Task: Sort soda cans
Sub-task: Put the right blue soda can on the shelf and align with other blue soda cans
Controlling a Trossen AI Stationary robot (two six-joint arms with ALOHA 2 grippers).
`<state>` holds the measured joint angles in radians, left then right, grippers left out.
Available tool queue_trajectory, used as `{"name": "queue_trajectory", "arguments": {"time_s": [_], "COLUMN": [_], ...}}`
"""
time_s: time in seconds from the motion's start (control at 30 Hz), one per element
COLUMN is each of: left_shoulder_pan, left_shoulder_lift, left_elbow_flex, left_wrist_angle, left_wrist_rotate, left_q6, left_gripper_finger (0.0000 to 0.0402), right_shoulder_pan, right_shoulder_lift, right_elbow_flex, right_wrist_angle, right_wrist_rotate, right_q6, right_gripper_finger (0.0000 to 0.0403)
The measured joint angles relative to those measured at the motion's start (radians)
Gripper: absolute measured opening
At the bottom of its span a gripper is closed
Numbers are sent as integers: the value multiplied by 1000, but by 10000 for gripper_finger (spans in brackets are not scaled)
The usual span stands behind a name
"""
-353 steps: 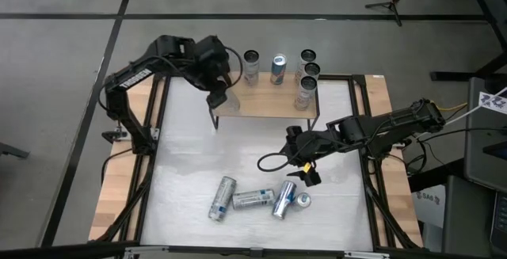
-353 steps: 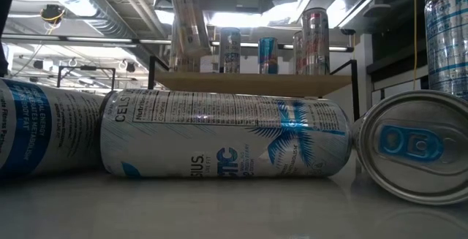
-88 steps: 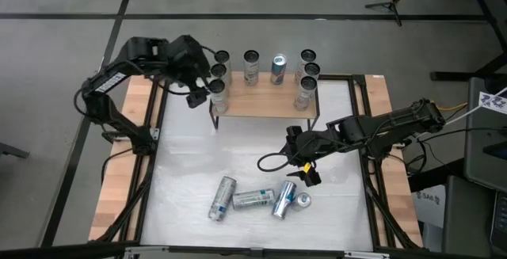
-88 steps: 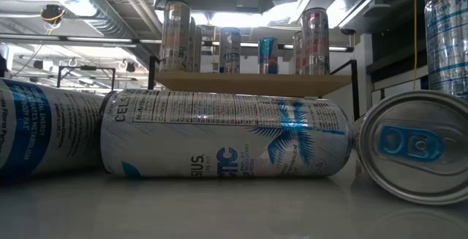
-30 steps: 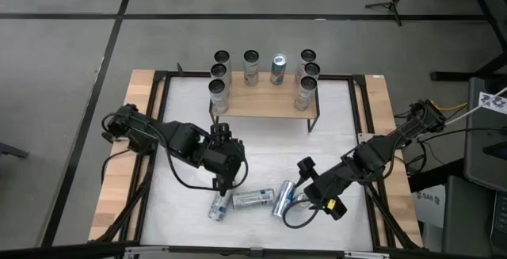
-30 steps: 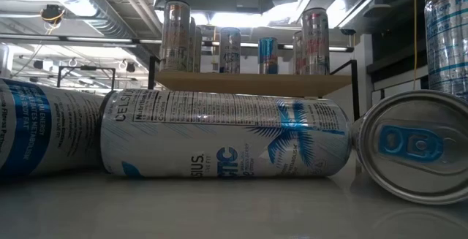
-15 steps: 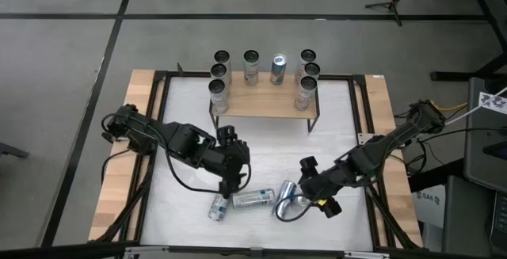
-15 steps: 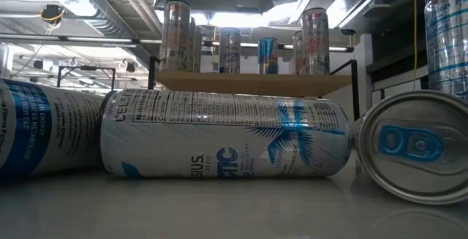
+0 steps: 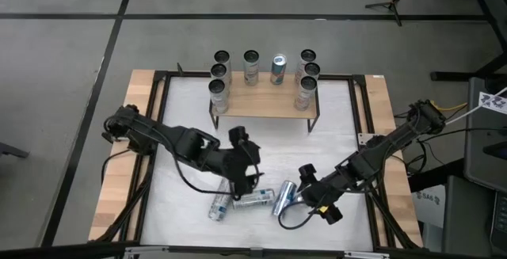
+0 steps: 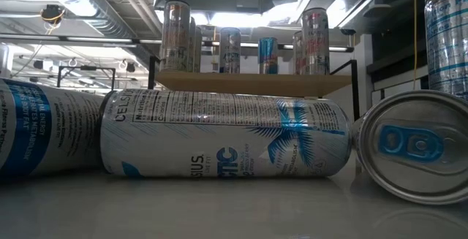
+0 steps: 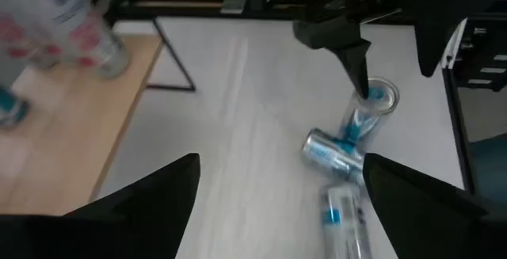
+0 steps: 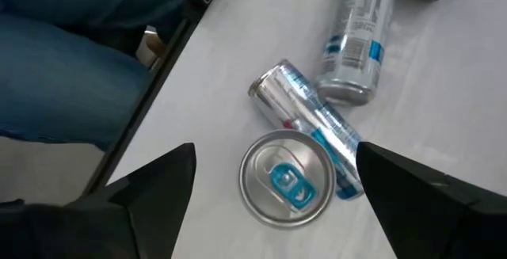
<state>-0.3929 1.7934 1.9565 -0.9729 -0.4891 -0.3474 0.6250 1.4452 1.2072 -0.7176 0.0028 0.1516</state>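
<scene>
Several soda cans lie on their sides on the white table near its front: one [image 9: 220, 206], one [image 9: 253, 198] and one [image 9: 283, 197]. An upright can [image 12: 287, 178] with a blue tab stands beside them. My right gripper [image 12: 276, 150] hangs open just above this upright can, a finger on each side, touching nothing. My left gripper [image 9: 249, 178] is open above the lying cans, pointing toward the table's right; its wrist view shows the cans [image 11: 333, 154] ahead of it. Several more cans [image 9: 250, 67] stand upright on a wooden shelf [image 9: 261, 104] at the far side.
The shelf stands on thin black legs [image 9: 212, 120] over the table's far part. A black frame [image 9: 154, 132] borders the white table top. A person's legs in jeans [image 12: 71, 61] show beyond the table's near edge. In the low view, lying cans [image 10: 223, 133] fill the foreground.
My left gripper has gone toward the table's front, over the lying cans, and has tipped up. My right gripper has sunk toward the upright can and shifted a little toward the table's front. The can my left gripper held now stands on the shelf; the other cans have not moved.
</scene>
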Motion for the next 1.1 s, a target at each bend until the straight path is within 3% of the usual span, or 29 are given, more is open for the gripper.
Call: {"name": "queue_trajectory", "arguments": {"time_s": [0.2, 0.6, 0.8, 1.1], "left_shoulder_pan": [7, 48, 61, 63], "left_shoulder_lift": [2, -91, -137, -138], "left_elbow_flex": [-178, -475, -654, -799], "left_wrist_angle": [261, 362, 574, 826], "left_wrist_rotate": [6, 13, 100, 205], "left_q6": [93, 67, 67, 44], "left_gripper_finger": [346, 346, 346, 346], "right_shoulder_pan": [19, 17, 17, 17], "right_shoulder_lift": [0, 44, 71, 74], "right_elbow_flex": [0, 0, 0, 0], "right_wrist_angle": [7, 5, 7, -35], "right_wrist_rotate": [55, 57, 39, 58], "right_q6": [-2, -3, -3, 7], "right_gripper_finger": [344, 344, 344, 344]}}
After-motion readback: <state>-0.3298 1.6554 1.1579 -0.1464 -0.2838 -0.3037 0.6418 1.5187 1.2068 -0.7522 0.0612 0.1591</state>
